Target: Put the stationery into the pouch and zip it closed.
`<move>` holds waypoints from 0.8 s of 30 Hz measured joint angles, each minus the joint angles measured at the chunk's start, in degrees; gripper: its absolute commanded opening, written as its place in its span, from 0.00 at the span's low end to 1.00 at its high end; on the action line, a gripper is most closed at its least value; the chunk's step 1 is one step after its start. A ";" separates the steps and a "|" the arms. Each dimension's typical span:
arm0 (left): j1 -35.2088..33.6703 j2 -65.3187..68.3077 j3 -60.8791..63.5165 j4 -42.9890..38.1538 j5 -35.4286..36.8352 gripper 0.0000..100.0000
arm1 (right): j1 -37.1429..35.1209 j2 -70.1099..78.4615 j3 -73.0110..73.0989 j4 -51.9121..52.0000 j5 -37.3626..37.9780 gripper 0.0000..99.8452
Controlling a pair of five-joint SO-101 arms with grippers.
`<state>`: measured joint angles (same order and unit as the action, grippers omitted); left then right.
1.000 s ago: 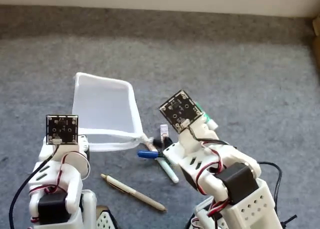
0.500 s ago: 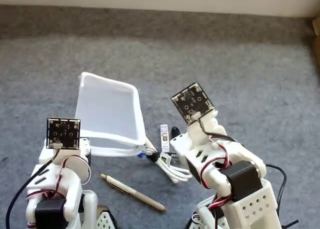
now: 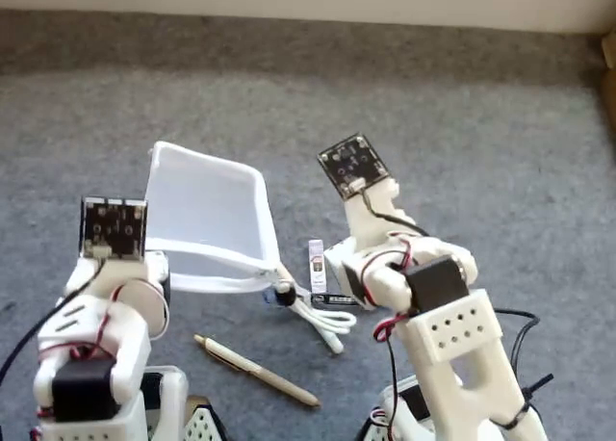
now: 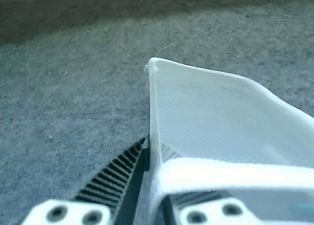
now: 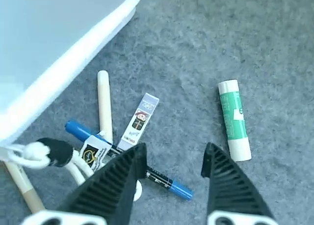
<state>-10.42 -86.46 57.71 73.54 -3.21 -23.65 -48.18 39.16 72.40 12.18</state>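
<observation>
The right wrist view reveals a green glue stick [image 5: 233,120] near the released right hand [image 5: 175,154]; the left hand [image 4: 154,151] grasps the pouch [image 4: 211,117] rim.

The pouch [image 3: 207,215] lies left of centre on the carpet [image 3: 481,123]. Markers [image 3: 320,314] cluster at its front right corner. A pen [image 3: 255,369] lies near the front edge. A glue stick [image 5: 234,119] lies apart from the markers.

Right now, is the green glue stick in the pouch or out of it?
Out. The glue stick lies flat on the grey carpet, apart from the pouch, near the open right pincer.
</observation>
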 measured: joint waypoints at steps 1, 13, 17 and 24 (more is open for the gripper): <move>-0.09 2.90 -1.58 0.00 0.09 0.01 | 0.79 0.53 0.00 -0.88 0.00 0.18; 5.98 26.99 -23.74 8.97 5.45 0.01 | 3.78 6.95 0.00 -3.60 3.08 0.18; 8.18 34.02 -30.86 10.55 7.82 0.01 | 4.40 8.53 0.00 -4.31 3.08 0.18; 7.82 44.84 -36.92 11.08 14.42 0.01 | 9.76 8.70 0.00 -10.11 3.08 0.18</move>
<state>-2.59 -41.63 20.79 84.62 11.21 -13.89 -39.47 39.16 62.29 15.25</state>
